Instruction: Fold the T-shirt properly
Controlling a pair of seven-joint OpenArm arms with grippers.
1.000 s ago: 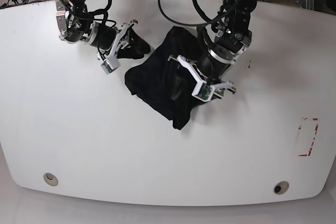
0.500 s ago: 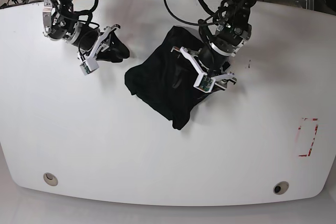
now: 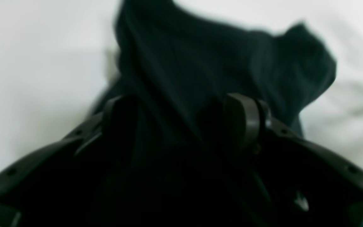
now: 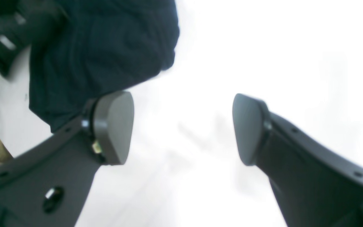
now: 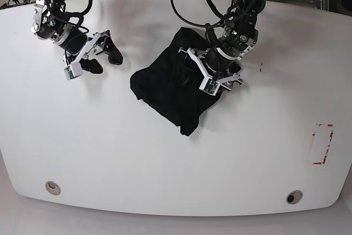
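The black T-shirt (image 5: pixel 170 86) lies crumpled in a heap at the middle of the white table (image 5: pixel 165 158). My left gripper (image 5: pixel 213 76) is above the heap's right side. In the left wrist view its fingers (image 3: pixel 244 119) stand apart, with dark folds of the T-shirt (image 3: pixel 200 63) between and beyond them; the gripper (image 3: pixel 181 126) looks open. My right gripper (image 5: pixel 106 62) hovers over bare table to the left of the shirt. In the right wrist view this gripper (image 4: pixel 183 129) is open, with only white table between its pads and an edge of the T-shirt (image 4: pixel 106 47) at upper left.
A red-outlined rectangle (image 5: pixel 323 143) is marked near the table's right edge. Two round holes (image 5: pixel 53 187) (image 5: pixel 294 197) sit near the front edge. Cables loop behind the table's far edge.
My right arm has swung left, away from the shirt, and its jaws have opened. My left gripper has come down toward the heap, jaws a bit wider.
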